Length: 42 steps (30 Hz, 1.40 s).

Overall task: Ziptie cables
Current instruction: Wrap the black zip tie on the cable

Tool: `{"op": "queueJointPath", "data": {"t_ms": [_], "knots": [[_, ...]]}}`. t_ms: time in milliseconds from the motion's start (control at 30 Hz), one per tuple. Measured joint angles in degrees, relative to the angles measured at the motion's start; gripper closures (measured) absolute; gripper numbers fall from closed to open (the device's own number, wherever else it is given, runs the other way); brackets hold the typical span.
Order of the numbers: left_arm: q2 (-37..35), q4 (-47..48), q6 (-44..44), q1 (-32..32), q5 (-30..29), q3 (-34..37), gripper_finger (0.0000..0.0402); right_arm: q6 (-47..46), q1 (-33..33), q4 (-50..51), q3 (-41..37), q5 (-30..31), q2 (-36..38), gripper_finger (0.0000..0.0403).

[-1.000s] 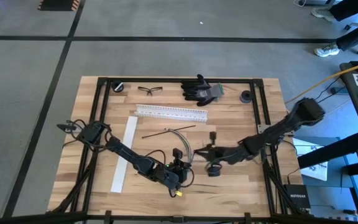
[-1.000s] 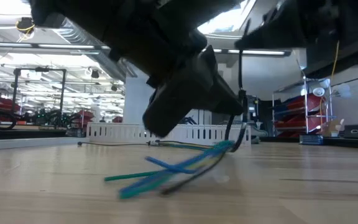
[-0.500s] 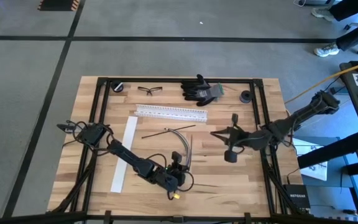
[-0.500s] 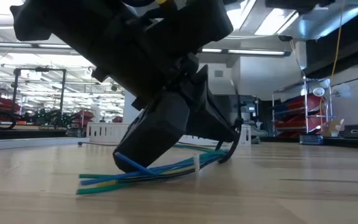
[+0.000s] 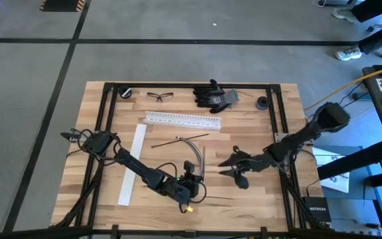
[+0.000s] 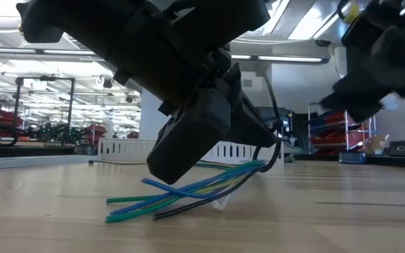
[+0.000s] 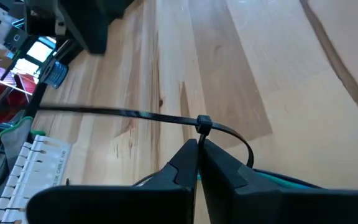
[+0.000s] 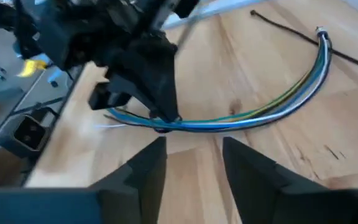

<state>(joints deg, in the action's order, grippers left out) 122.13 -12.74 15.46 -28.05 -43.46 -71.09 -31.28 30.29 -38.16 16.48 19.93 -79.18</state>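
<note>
The cables (image 5: pixel 194 147) are a thin blue, green and dark bundle arcing across the table's middle, also in the right wrist view (image 8: pixel 260 112). A black zip tie (image 7: pixel 202 123) loops around the bundle, its long tail (image 7: pixel 104 112) sticking out sideways. My left gripper (image 5: pixel 192 174) is shut at that loop near the bundle's near end. My right gripper (image 5: pixel 223 167) hovers open to the right of it, fingers (image 8: pixel 143 167) pointing at the bundle with nothing between them. My left gripper is shut on the zip tie itself (image 8: pixel 163 121), the tie's head (image 7: pixel 202 123) just past its fingertips. The fingers slant down from the table's left, across the bundle. The bundle's near ends (image 6: pixel 129 209) droop to the table; the rest (image 6: pixel 248 169) rises behind.
A white slotted rail (image 5: pixel 183 120) and a loose black zip tie (image 5: pixel 178 139) lie beyond the bundle. A flat white strip (image 5: pixel 132 163) lies at the left. Black gloves (image 5: pixel 214 96), safety glasses (image 5: pixel 159 95) and two small dark round parts (image 5: pixel 264 103) sit along the far edge.
My right gripper has drawn away from the left gripper toward the table's right edge, rising, then come down and partway back, rolling as it went, and it has opened. The cable ends near the left gripper dropped flat, then tipped up a little again.
</note>
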Motion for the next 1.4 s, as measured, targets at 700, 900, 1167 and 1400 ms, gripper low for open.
{"op": "queueJointPath", "data": {"t_ms": [700, 900, 1167, 1400], "knots": [[-0.1, 0.1, -0.2, 0.3, 0.0, 0.0, 0.0401, 10.2, -7.9, -11.1, 13.4, -17.8, -21.6, 0.0257], [-0.1, 0.1, -0.2, 0.3, 0.0, 0.0, 0.0401, 13.9, -7.8, -9.9, 13.7, -19.1, -21.7, 0.0335], [-0.1, 0.1, -0.1, 0.3, 0.0, 0.0, 0.0401, 18.6, -7.8, -9.6, 13.7, -17.1, -21.7, 0.0400], [-0.1, 0.1, -0.1, 0.3, 0.0, 0.0, 0.0401, 20.1, -7.8, -9.7, 13.7, -16.3, -21.7, 0.0402]]}}
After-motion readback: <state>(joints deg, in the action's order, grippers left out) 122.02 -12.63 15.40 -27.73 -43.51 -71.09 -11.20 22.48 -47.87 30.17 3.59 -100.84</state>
